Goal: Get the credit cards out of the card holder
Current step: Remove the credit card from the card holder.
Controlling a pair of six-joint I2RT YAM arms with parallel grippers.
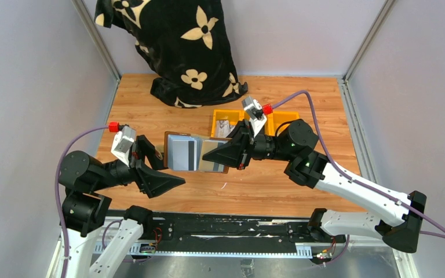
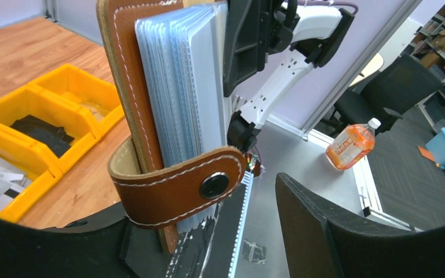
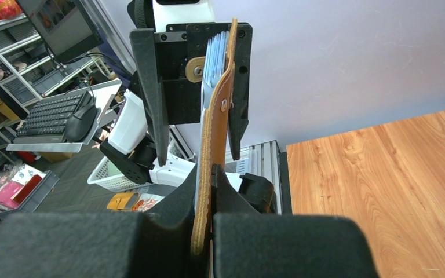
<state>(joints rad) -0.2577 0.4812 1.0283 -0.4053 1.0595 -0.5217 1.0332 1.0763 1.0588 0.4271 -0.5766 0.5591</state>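
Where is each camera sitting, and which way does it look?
Top: high behind the arms, facing down at the table; both arms show.
Left wrist: on the left arm, facing the card holder and right arm; its open left fingers show.
Right wrist: on the right arm, facing the left arm; its right fingers, shut on the card holder, show.
Shared: both wrist views show the card holder edge-on.
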